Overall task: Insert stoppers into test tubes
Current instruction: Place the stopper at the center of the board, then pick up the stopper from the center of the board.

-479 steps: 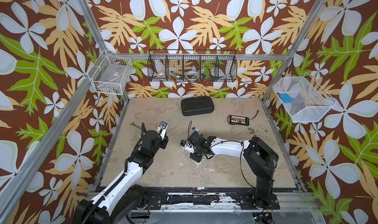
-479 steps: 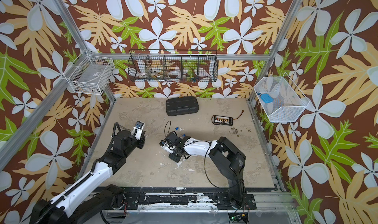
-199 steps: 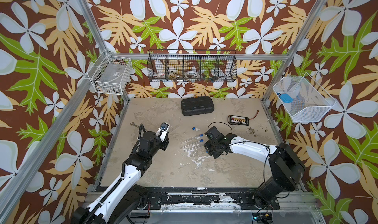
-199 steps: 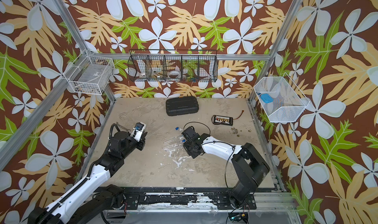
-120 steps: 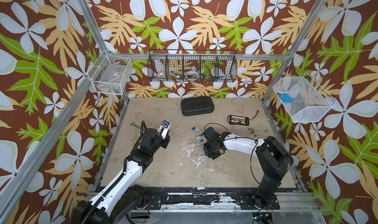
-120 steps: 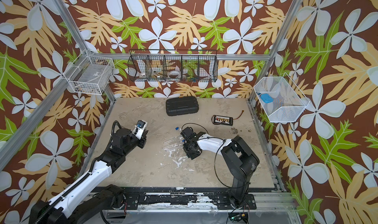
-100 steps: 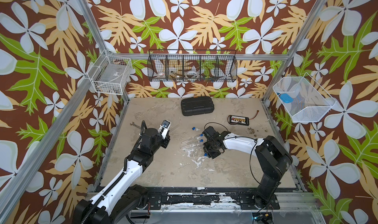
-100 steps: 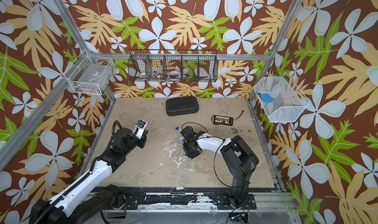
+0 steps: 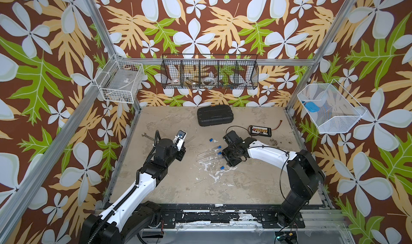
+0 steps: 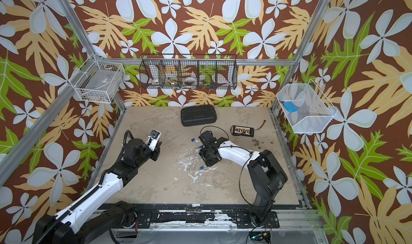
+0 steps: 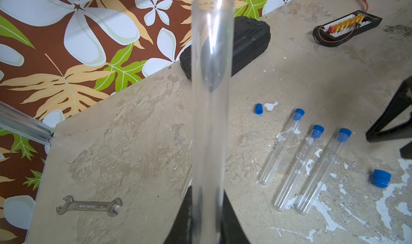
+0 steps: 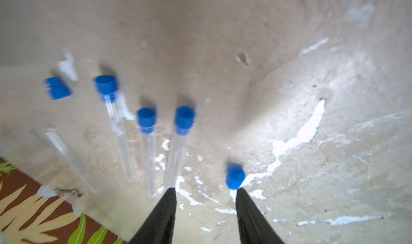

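1. In both top views the left gripper [image 9: 183, 145] [image 10: 157, 148] hovers over the mottled, scuffed beige table [image 9: 245, 187]. Well apart from it, the right gripper [image 9: 231, 159] [image 10: 208, 158] points down just beside the capped tubes [image 9: 207, 156] [image 10: 187, 157], three slim clear rods lying side by side. Two loose stoppers [image 9: 210, 139] [image 9: 221, 167], tiny blue plugs, lie one on each side of that row.
2. In the left wrist view the left gripper [image 11: 207, 193] is clamped on the held tube [image 11: 211, 98]. This is a smooth, glassy cylinder with an open rim, rising from between the black fingers [image 11: 182, 222]. Beyond it the capped tubes [image 11: 298, 169] lie on the table, round-bottomed, each mouth plugged with blue plastic. The loose stoppers [image 11: 258, 109] [image 11: 381, 178] look ribbed. A flat grey metal wrench [image 11: 89, 206] and a ridged black plastic case [image 11: 245, 46] lie farther off.
3. The right wrist view is blurred. The right gripper [image 12: 205, 189] is released, its tapered matte-black fingers [image 12: 162, 214] apart with only table between them. One of the loose stoppers [image 12: 234, 177], a stubby cylinder, lies just beside one fingertip amid flaking white paint. The capped tubes [image 12: 148, 153] lie near, roughly parallel.
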`<state>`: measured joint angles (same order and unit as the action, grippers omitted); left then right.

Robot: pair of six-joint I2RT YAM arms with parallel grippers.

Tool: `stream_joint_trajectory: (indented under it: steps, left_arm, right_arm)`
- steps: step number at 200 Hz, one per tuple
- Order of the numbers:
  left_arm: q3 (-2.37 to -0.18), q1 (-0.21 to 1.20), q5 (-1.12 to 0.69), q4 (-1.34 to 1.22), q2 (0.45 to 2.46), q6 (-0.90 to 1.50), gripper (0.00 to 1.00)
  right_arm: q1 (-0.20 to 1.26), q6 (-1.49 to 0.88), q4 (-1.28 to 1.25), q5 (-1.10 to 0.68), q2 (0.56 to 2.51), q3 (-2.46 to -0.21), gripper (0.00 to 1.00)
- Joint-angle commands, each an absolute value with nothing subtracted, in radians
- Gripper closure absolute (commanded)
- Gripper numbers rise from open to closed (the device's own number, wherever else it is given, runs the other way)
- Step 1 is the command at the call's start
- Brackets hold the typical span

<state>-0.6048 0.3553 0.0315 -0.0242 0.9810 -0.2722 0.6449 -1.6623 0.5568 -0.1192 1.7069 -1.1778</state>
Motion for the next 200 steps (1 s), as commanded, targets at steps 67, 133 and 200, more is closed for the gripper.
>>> stream_joint_trajectory:
  steps: [67, 133, 200]
  left_arm:
    - [-0.574, 0.356, -0.007, -0.050, 0.975, -0.307, 1.00]
    - [-0.581, 0.356, -0.041, -0.074, 1.016, -0.293, 1.00]
    - [-0.584, 0.356, -0.029, -0.072, 1.020, -0.290, 1.00]
  right_arm:
    - [0.557, 0.010, 0.308, -0.361, 1.413, -1.044, 0.59]
    - [0.557, 0.922, 0.296, -0.531, 1.348, -0.805, 0.56]
    - [0.597, 1.169, 0.355, -0.410, 1.594, -0.891, 0.59]
